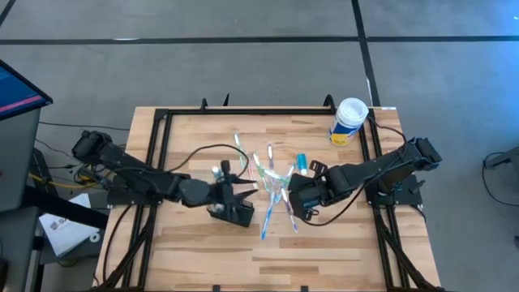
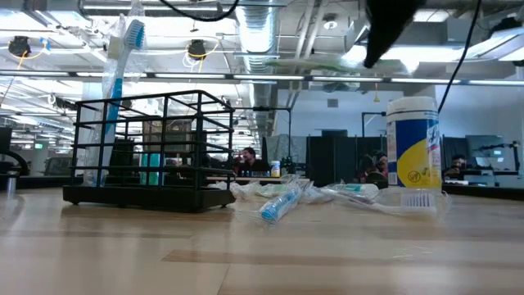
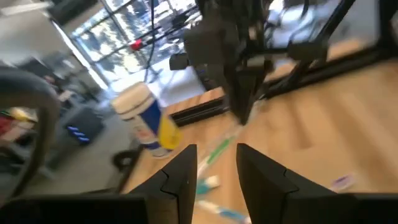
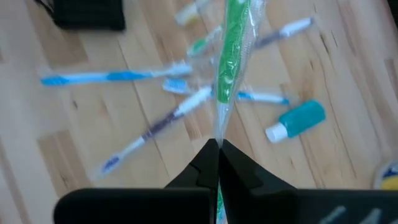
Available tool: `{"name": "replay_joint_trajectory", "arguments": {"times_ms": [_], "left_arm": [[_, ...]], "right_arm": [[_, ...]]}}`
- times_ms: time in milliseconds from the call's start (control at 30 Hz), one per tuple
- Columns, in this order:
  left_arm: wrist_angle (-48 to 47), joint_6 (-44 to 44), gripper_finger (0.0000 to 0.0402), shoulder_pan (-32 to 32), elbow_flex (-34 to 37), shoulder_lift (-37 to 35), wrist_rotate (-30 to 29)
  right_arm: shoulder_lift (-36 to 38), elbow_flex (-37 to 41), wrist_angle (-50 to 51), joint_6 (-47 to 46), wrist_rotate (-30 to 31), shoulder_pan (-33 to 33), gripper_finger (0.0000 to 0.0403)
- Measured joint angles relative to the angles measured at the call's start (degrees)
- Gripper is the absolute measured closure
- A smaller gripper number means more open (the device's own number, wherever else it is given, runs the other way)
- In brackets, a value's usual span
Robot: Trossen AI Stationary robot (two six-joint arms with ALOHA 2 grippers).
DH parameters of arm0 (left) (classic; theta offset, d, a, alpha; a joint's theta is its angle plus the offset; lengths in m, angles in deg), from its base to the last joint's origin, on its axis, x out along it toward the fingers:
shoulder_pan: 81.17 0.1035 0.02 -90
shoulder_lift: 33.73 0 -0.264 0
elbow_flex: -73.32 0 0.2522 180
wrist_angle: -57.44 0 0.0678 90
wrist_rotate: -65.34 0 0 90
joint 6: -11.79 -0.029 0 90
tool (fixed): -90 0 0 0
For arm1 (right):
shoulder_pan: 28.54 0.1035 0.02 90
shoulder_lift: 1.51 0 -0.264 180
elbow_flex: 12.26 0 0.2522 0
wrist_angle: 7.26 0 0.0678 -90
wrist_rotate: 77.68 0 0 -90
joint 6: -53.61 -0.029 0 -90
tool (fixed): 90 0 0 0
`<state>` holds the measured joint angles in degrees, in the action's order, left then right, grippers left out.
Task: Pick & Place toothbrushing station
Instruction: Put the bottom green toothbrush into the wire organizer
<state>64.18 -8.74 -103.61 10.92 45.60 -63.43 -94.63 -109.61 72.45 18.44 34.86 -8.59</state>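
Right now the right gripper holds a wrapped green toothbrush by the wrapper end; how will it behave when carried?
The right gripper pinches only the thin clear wrapper tip, so the green toothbrush may swing or slip. The brush looks stiff and light; the film seems crinkly and slick.

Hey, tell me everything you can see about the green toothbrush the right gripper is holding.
The green toothbrush is sealed in a clear, crinkly plastic wrapper. The right gripper is shut on the wrapper's narrow end, so the toothbrush points away from the fingers, lifted above the other wrapped toothbrushes scattered on the wooden table. Its bristles can't be made out.
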Motion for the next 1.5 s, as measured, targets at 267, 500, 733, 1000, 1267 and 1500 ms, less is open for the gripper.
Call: {"name": "replay_joint_trajectory", "arguments": {"times_ms": [267, 500, 733, 1000, 1267, 1500], "left_arm": [[0.2, -16.6, 0.0296, -2.3, -2.6, 5.7, -12.0], [0.7, -30.0, 0.0296, -3.7, -2.7, 7.4, -15.3], [1.1, -34.6, 0.0296, -3.9, -2.7, 7.5, -20.7], [1.7, -40.1, 0.0296, -3.8, -2.7, 7.5, -21.6], [3.5, -47.1, 0.0296, -3.8, -2.7, 7.5, -23.2], [4.6, -54.8, 0.0296, -3.7, -2.7, 7.5, -24.3]], "right_arm": [[0.0, -2.5, -6.1, 3.0, -0.4, -2.8, 0.0403], [0.0, -3.1, -15.5, 8.9, -6.3, -5.6, 0.0403], [0.0, -3.1, -20.4, 10.5, -9.1, -7.8, 0.0403], [0.0, -3.1, -25.7, 11.8, -12.6, -9.6, 0.0403], [0.0, -3.1, -28.9, 11.8, -15.1, -11.3, 0.0403], [0.0, -3.1, -33.8, 12.7, -19.7, -12.3, 0.0403]]}}
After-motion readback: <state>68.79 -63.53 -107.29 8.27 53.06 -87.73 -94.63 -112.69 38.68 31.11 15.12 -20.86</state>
